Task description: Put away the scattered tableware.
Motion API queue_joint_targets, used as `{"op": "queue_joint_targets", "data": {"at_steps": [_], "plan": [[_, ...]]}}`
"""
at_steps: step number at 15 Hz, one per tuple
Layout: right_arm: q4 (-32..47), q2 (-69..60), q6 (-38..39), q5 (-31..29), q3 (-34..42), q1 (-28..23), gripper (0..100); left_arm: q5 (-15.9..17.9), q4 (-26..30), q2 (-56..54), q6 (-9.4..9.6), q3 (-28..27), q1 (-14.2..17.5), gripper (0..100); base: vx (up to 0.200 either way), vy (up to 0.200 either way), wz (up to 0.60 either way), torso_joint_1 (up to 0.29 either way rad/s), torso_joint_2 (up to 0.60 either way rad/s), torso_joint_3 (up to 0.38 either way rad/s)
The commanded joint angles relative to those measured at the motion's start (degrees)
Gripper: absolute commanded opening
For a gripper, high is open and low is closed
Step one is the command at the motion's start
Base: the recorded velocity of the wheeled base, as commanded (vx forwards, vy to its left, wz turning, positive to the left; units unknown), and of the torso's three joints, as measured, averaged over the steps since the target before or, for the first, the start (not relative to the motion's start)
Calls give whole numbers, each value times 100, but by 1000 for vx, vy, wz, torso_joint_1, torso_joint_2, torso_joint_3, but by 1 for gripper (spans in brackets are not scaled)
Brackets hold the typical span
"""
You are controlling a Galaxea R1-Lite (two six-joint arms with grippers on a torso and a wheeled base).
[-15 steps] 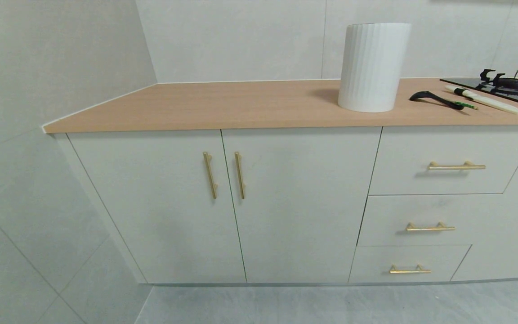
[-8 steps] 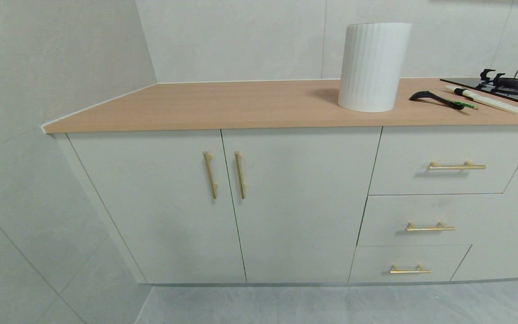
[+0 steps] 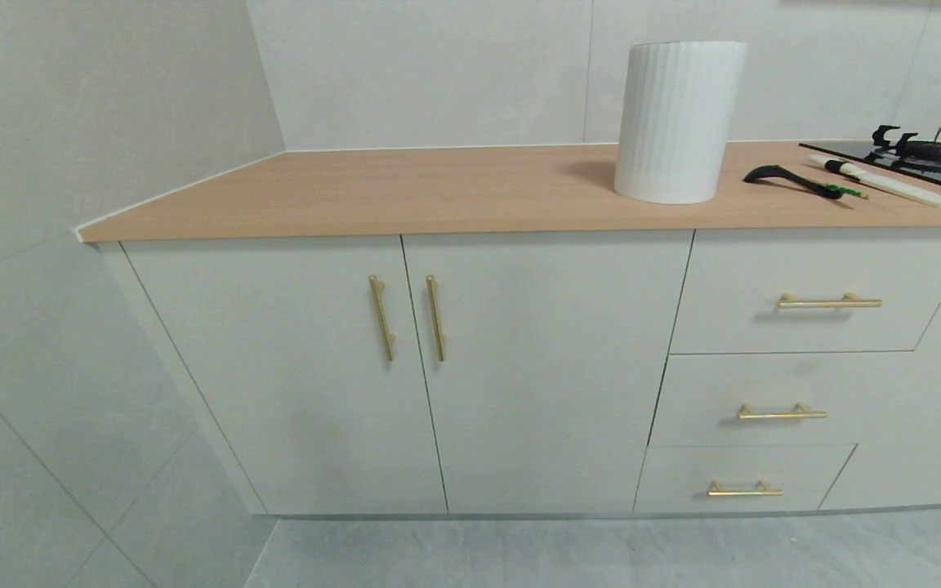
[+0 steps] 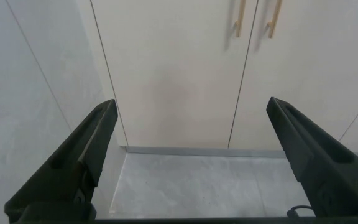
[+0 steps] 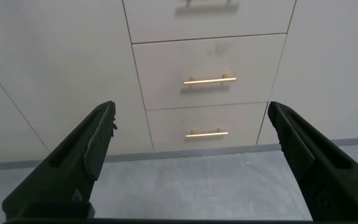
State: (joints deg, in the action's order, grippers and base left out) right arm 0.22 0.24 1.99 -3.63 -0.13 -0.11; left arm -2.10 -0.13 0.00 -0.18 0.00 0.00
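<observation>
Wooden surface (image 3: 438,192) carries a black utensil (image 3: 789,180) and white knife (image 3: 887,184) near the ribbed white canister (image 3: 675,122): light, stiff, slim, probably best pinched mid-handle. Both arms' jaws gape wide, empty, low before the cabinets (image 3: 291,367).

This is a home kitchen. A run of pale fitted cabinets stands against the wall under a wood-grain tabletop (image 3: 405,192): two cupboard doors (image 3: 274,367) with upright brass bar handles (image 3: 381,317), and beside them a stack of three drawers (image 3: 813,290) with matching level handles. At the far right end a gas hob (image 3: 928,153) with black pan supports is set into the top. Large light grey tiles cover the walls (image 3: 421,73) and the floor (image 3: 601,555). On the top stand a tall white ribbed container (image 3: 675,122) and, near the hob, a black-handled utensil (image 3: 789,180) and a pale utensil (image 3: 879,181) lying flat.
</observation>
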Motion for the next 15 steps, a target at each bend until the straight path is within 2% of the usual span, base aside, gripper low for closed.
{"op": "queue_joint_targets", "data": {"at_steps": [1,6,15], "plan": [[13,-24,-5,-6,-4,-7,100,-1,-4,0,1,0,0,100,0,0,0,0,0,0],[13,-24,-5,117,-4,-7,100,-1,-4,0,1,0,0,100,0,0,0,0,0,0],[13,-24,-5,117,-4,-7,100,-1,-4,0,1,0,0,100,0,-200,0,1,4,2]]}}
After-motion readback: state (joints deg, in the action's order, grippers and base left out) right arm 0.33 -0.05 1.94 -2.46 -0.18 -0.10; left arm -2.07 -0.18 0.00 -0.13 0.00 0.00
